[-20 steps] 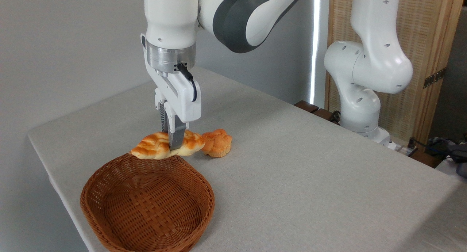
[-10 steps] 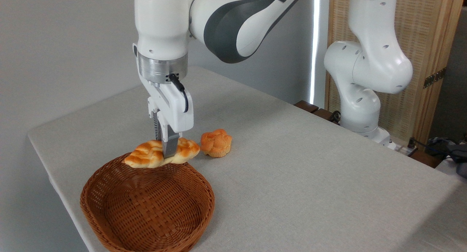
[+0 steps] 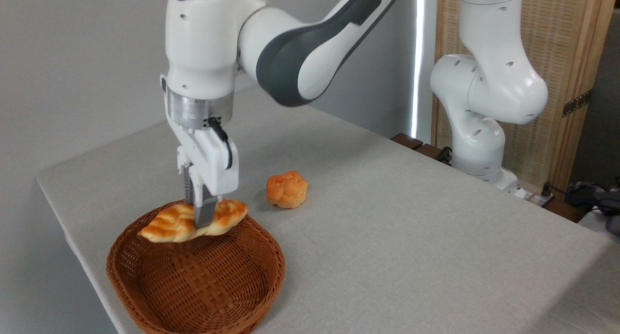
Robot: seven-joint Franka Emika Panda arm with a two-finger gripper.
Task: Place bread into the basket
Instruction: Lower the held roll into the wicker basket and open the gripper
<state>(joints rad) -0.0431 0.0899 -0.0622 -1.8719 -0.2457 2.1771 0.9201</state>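
The braided loaf (image 3: 177, 223) hung pinched across its middle by the hand (image 3: 203, 220), whose two fingers were closed on it from above, pointing straight down. It was lifted clear of the wicker basket (image 3: 145, 295), over the basket's far rim and back part, its ends sticking out to either side of the hand, the left end dipping a little lower. The basket lay directly beneath and in front of the hand on the grey tabletop (image 3: 411, 227). A small round bun (image 3: 287, 189) sat on the tabletop to the hand's right, apart from both loaf and basket.
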